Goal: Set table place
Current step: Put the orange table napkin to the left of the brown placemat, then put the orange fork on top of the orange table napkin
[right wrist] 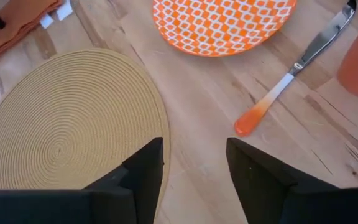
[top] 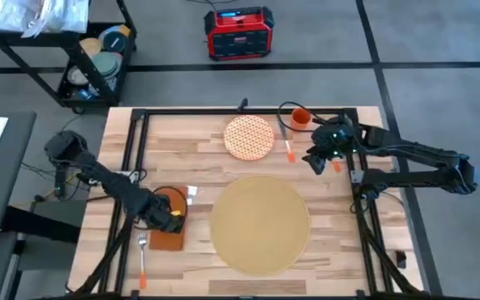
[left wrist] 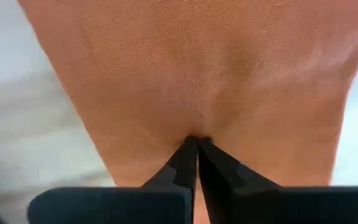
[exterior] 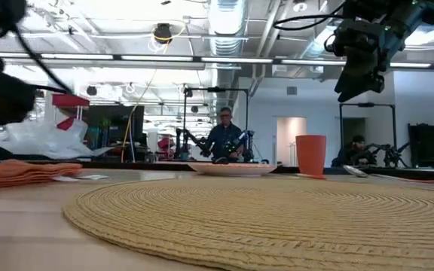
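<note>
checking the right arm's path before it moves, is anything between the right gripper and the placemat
Nothing visible stands in the way. The right gripper hangs open above bare table beside the placemat's edge. The orange-handled knife and plate lie farther off, not between them.

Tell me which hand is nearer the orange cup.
The right. The right hand hovers open just beside the orange cup, above bare table. The left hand is far across the table, shut on the napkin.
</note>
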Robot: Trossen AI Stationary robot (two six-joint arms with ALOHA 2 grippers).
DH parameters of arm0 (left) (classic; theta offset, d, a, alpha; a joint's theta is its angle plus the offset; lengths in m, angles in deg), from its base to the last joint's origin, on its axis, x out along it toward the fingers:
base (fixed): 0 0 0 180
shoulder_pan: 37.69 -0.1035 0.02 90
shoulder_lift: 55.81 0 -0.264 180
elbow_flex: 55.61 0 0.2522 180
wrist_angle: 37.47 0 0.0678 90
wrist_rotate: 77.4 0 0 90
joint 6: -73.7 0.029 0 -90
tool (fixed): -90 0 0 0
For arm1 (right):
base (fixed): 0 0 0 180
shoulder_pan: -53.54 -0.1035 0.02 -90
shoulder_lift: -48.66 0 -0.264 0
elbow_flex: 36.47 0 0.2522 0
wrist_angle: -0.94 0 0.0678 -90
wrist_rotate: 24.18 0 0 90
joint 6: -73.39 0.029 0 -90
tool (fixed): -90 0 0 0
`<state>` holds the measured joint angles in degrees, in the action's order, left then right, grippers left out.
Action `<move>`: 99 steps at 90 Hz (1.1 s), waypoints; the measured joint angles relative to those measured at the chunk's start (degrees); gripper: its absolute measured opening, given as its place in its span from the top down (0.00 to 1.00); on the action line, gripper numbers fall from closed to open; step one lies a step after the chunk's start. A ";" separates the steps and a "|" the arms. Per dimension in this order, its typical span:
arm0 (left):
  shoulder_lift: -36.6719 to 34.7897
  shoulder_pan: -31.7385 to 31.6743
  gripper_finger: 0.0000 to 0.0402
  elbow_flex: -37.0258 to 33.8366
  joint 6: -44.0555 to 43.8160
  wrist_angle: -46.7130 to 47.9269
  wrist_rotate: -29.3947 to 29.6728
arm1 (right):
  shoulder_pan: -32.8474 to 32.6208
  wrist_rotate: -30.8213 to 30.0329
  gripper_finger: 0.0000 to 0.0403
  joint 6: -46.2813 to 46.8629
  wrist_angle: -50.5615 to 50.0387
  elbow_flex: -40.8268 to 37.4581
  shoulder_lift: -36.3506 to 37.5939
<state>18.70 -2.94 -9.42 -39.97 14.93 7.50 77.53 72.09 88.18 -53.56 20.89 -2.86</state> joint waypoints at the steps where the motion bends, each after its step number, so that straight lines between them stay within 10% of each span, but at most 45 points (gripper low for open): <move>1: -0.01 0.29 1.00 0.00 -0.63 -0.01 0.03 | 0.00 0.01 0.59 -0.10 0.00 0.00 0.00; 50: 0.04 1.60 1.00 5.09 -1.45 4.17 5.24 | -0.14 1.11 0.59 -0.26 0.29 0.00 0.00; 70: -0.97 2.90 1.00 19.30 12.09 20.13 7.95 | -1.77 1.24 0.58 -1.34 0.50 0.00 0.00; 99: -0.60 13.77 0.96 21.53 37.28 16.08 0.65 | -4.44 1.24 0.50 -3.10 0.66 0.00 0.00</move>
<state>18.10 10.83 12.10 -2.69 31.01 8.15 73.09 73.33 85.08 -52.90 20.89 -2.86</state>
